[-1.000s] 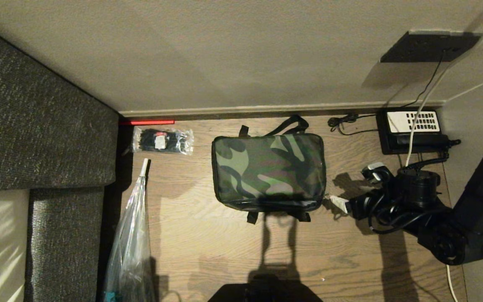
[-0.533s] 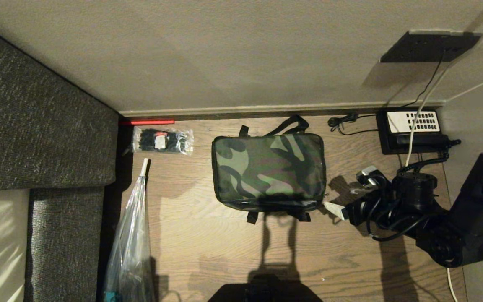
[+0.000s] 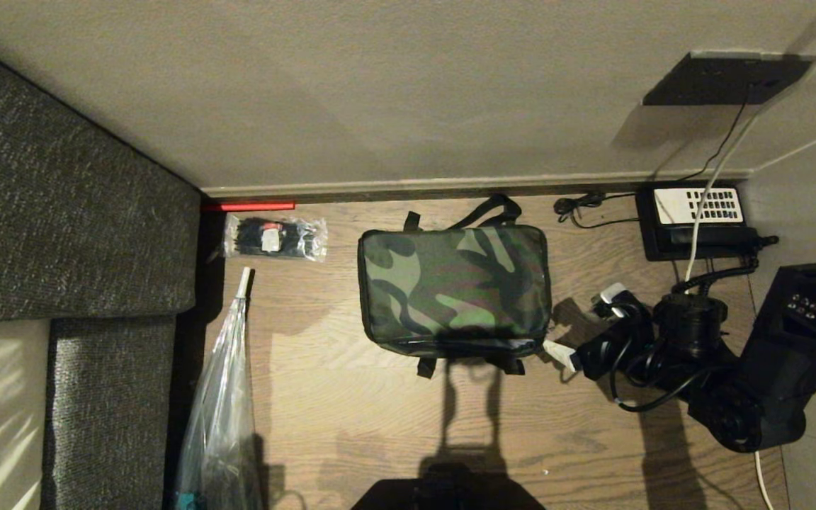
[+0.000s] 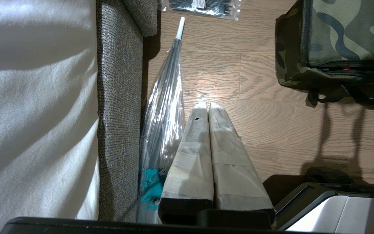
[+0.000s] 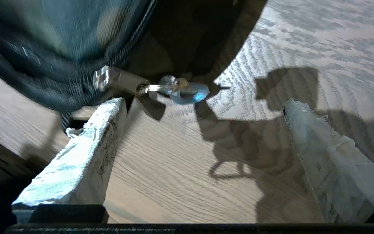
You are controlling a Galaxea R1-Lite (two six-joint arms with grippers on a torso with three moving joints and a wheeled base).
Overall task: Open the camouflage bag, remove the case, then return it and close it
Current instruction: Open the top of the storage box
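Note:
The camouflage bag [image 3: 454, 290] sits zipped shut on the wooden floor, its black strap handles lying at its far and near sides. My right gripper [image 3: 581, 322] hovers low beside the bag's near right corner, open, with nothing between its taped fingers. In the right wrist view, the bag's corner [image 5: 60, 48] and a metal zipper pull with a bluish tab [image 5: 183, 91] lie just beyond the right gripper [image 5: 203, 102]. My left gripper [image 4: 208, 105] is shut and empty, parked over the floor well short of the bag [image 4: 346, 35]. The case is out of view.
A grey sofa [image 3: 61, 212] borders the left. A folded clear umbrella [image 3: 220, 397] and a clear packet of black items [image 3: 275, 238] lie beside it. A black telephone [image 3: 698, 219] with cables sits by the wall at the right rear.
My right gripper has moved left, closer to the bag's near right corner, and its wrist has turned. The bag and left arm have stayed still.

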